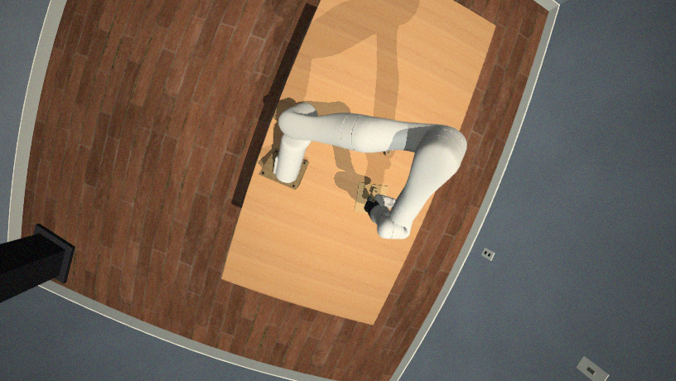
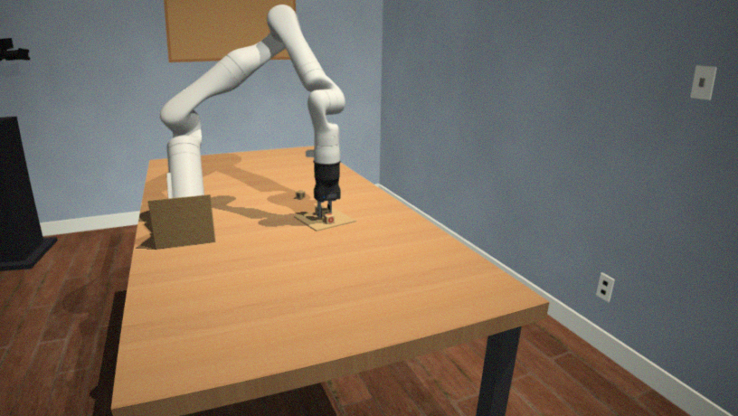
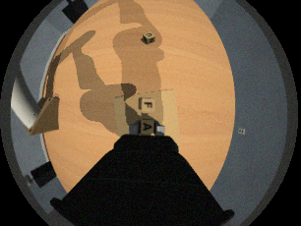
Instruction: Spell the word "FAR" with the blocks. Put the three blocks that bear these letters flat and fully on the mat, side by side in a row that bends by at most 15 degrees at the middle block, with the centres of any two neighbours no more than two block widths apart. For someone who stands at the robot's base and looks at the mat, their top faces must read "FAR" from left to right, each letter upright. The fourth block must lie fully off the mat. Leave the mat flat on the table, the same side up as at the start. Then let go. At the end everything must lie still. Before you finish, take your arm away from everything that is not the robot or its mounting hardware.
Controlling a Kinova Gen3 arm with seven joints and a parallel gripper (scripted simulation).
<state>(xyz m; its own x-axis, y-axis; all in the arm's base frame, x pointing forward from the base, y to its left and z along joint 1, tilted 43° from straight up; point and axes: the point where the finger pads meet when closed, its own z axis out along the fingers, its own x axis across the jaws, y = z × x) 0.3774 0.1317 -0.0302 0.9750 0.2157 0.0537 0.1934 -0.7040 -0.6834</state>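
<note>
The tan mat (image 1: 360, 196) (image 2: 344, 221) (image 3: 169, 103) lies flat on the table. In the wrist view the F block (image 3: 149, 101) sits on it, with the A block (image 3: 149, 122) just below, side by side. My gripper (image 1: 370, 206) (image 2: 323, 212) (image 3: 147, 125) stands upright over the mat, shut on the A block, which rests on or just above the mat. A third block (image 2: 329, 219) with a red mark sits on the mat just beside the fingers; its letter is too small to read. The fourth block (image 2: 299, 194) (image 3: 149, 37) lies on bare table, away from the mat.
A brown panel (image 2: 181, 221) (image 3: 46, 114) leans upright near the arm's base (image 2: 184, 173) at the table's left edge. The table's right edge (image 2: 413, 212) runs close behind the mat. My arm hides part of the mat in the top view.
</note>
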